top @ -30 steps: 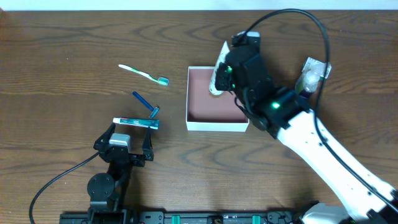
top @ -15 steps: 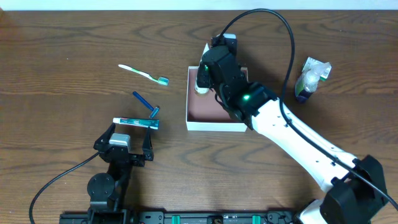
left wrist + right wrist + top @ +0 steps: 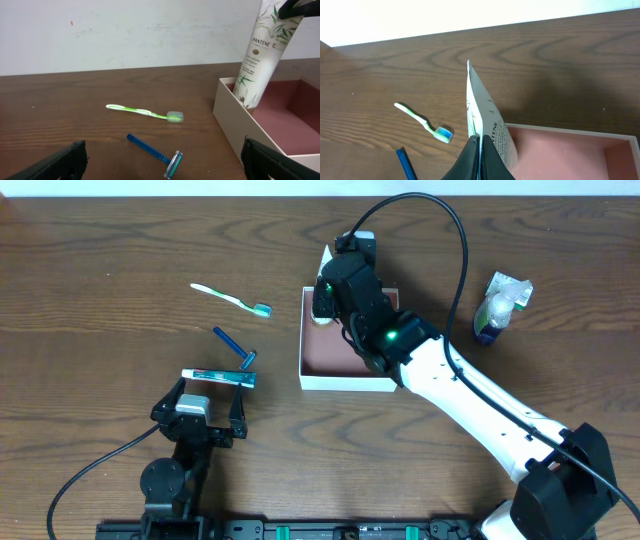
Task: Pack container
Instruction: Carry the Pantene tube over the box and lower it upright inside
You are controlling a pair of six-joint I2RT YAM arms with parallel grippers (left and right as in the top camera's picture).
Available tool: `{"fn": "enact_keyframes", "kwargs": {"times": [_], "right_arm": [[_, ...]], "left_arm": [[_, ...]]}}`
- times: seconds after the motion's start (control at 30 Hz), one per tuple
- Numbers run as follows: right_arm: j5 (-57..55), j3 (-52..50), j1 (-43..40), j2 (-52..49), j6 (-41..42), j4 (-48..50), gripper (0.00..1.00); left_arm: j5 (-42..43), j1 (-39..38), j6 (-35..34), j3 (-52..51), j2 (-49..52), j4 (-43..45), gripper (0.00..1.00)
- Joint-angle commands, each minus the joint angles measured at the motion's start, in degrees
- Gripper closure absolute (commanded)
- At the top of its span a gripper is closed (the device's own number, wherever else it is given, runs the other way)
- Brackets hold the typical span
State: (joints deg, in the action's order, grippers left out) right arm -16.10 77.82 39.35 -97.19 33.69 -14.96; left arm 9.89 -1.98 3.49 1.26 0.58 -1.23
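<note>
The container (image 3: 345, 383) is a shallow white-walled box with a reddish-brown floor at table centre; it also shows in the left wrist view (image 3: 235, 131) and the right wrist view (image 3: 560, 150). My right gripper (image 3: 328, 292) is shut on the flat end of a white Pantene tube (image 3: 262, 47), which stands upright with its cap in the box's far-left corner; the tube also shows in the right wrist view (image 3: 487, 125). My left gripper (image 3: 197, 423) is open and empty, near the front left, apart from the box.
A green toothbrush (image 3: 232, 299), a blue razor (image 3: 234, 346) and a small toothpaste tube (image 3: 218, 377) lie left of the box. A wrapped bottle (image 3: 500, 304) lies to the right. The toothbrush (image 3: 145, 112) and razor (image 3: 155, 154) show in the left wrist view.
My right gripper has carried the Pantene tube left across the box to its far-left corner. The left arm has not moved.
</note>
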Motion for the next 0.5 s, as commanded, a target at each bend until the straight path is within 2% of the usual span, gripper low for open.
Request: {"fn": "enact_keyframes", "kwargs": {"times": [0.0,0.47], "right_arm": [[-0.8,1.1,0.9,-1.2,-0.8,1.3,0.99],[-0.1,1.1,0.9,-3.2,-0.8,2.2,0.99]], "left_arm": [[0.4,-0.1,0.8,-1.0,-0.3,-1.9,0.02],[0.4,-0.1,0.8,-1.0,-0.3,-1.9,0.02]]}}
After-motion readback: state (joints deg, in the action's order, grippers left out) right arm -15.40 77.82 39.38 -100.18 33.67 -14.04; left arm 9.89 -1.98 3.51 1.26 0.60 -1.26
